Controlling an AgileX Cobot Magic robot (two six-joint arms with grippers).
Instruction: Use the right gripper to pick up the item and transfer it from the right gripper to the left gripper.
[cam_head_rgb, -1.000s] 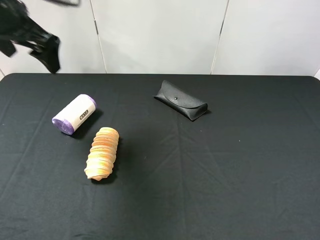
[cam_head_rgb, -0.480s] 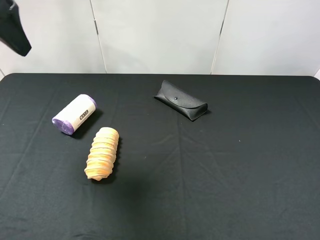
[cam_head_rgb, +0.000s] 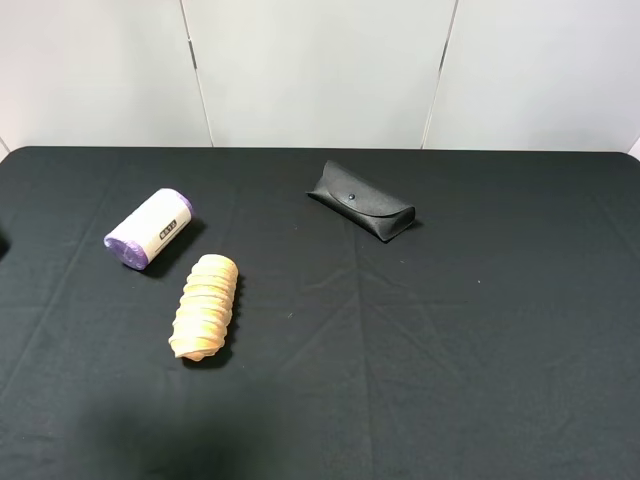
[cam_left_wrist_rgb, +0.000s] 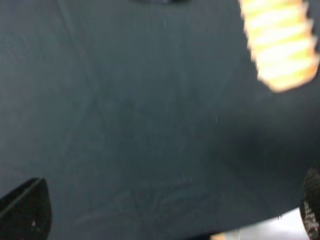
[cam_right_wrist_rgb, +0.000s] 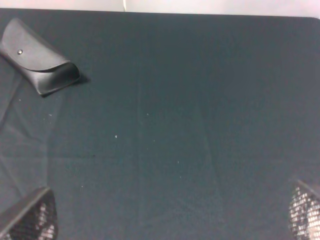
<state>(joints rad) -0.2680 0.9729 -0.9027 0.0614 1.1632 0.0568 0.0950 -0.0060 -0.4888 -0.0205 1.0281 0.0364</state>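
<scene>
Since the earlier frames, we see that the black arm once at the upper left of the high view has left that view; the objects on the table have not shifted. The black cloth-covered table, creased in long folds, fills most of what we see, with pale wall panels behind it. The black glasses case lies toward the back, well ahead of the right gripper and off to its left side. That gripper hangs over bare cloth with its fingertips far apart and nothing between them, only the tips showing at the frame corners. The tan ridged spiral piece lies lengthwise front to back; in the blurred left wrist view it is cut off at the edge, ahead of the left gripper, whose jaws likewise stand wide and empty. The item rests on its side just beyond the spiral piece and apart from it, its long axis diagonal, one purple end toward the front left, the other toward the back right, far from both grippers. Its print is too small to read.
</scene>
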